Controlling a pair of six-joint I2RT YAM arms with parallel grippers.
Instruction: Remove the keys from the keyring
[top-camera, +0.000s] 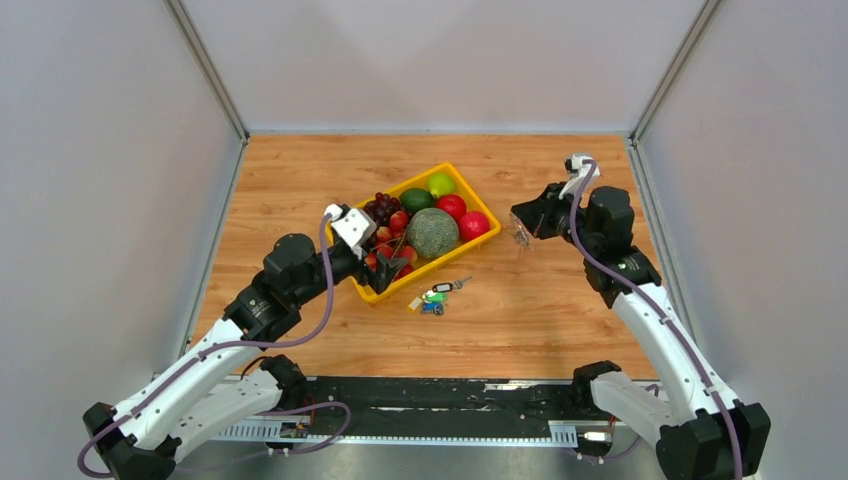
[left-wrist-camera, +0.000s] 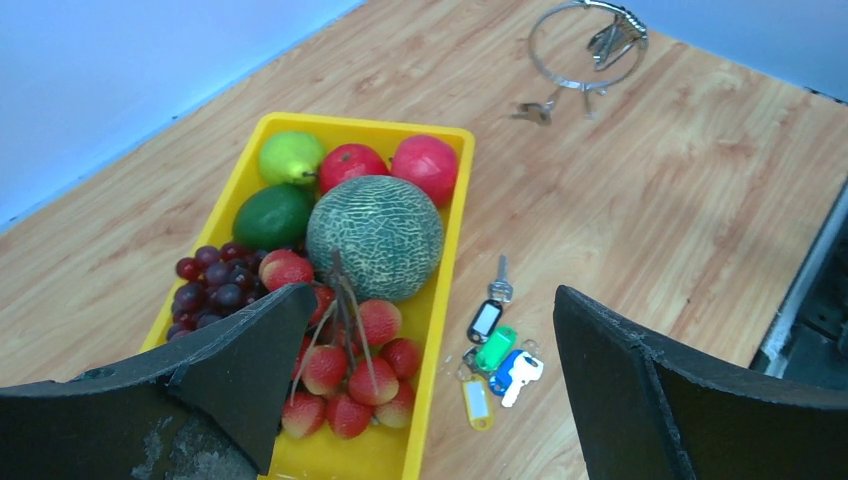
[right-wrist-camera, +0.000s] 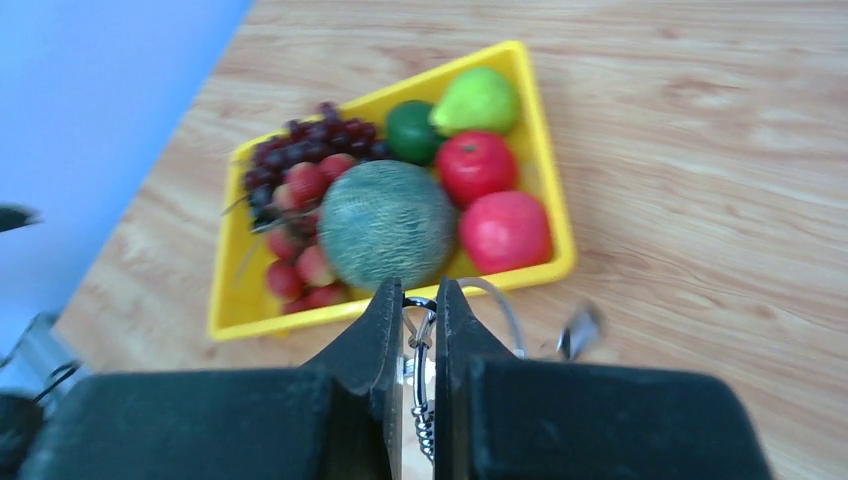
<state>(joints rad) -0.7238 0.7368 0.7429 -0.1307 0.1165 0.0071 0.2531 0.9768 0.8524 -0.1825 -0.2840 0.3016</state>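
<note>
A small pile of keys (top-camera: 435, 295) with black, green, blue and yellow plastic heads lies on the wood just in front of the yellow tray; it also shows in the left wrist view (left-wrist-camera: 495, 345). My right gripper (top-camera: 527, 222) is shut on the keyring (top-camera: 520, 234), a thin silver loop held above the table right of the tray. The loop shows between the right gripper's pads (right-wrist-camera: 420, 300) and in the left wrist view (left-wrist-camera: 585, 45). Several bare silver keys (right-wrist-camera: 580, 330) still hang on it. My left gripper (top-camera: 385, 268) is open and empty over the tray's near corner.
The yellow tray (top-camera: 493, 215) holds a melon (top-camera: 432, 232), apples, a lime, a pear, grapes and strawberries. Grey walls close in the table on the left, right and back. A black rail runs along the near edge.
</note>
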